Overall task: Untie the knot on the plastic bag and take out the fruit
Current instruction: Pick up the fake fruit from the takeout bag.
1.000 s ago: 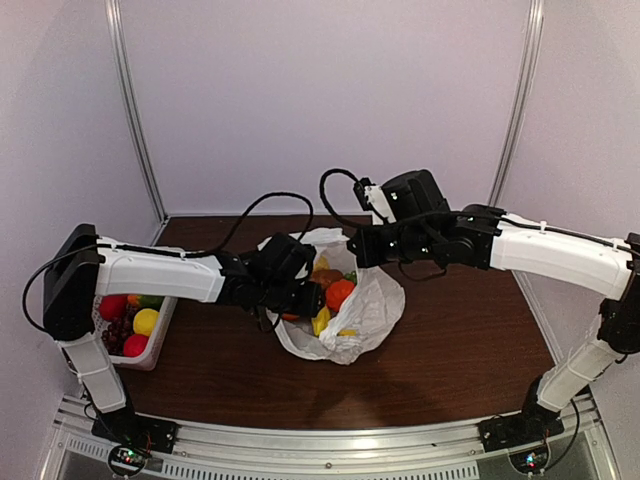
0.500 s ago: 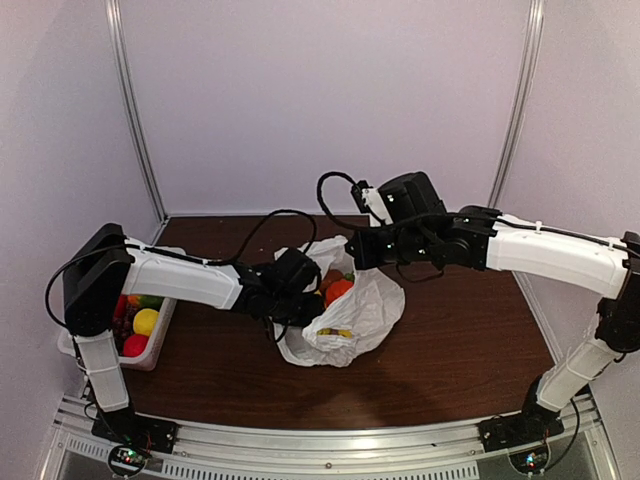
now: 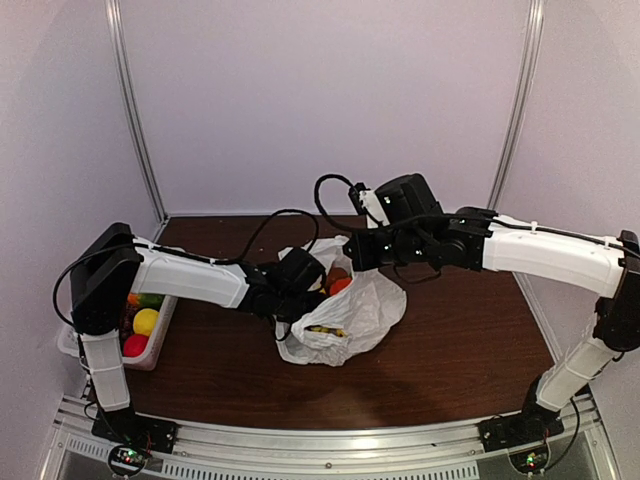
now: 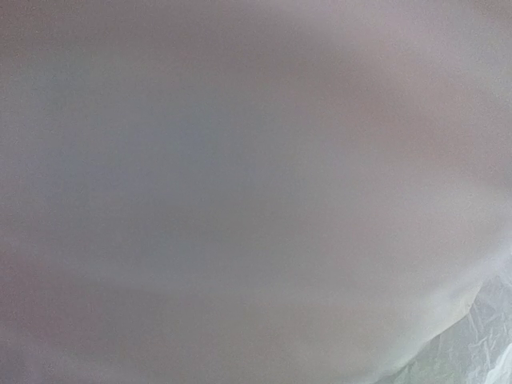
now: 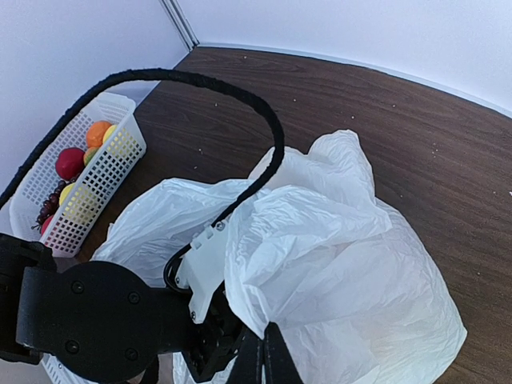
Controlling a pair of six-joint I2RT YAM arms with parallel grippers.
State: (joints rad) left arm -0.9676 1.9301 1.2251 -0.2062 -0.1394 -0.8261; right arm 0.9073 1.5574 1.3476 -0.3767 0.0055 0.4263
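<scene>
While plastic bag (image 3: 365, 305) sits centre of desk (image 3: 470, 335), mouth open, fruit (image 3: 340, 285) inside: right jaws clenched on far rim film; hold it high. Left jaws buried in bag, state untellable; reach low, close on one fruit, lift straight out.

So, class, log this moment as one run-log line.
left gripper: inside plastic bag, jaws hidden | right gripper: pinching bag rim | fruit: in bag
</scene>
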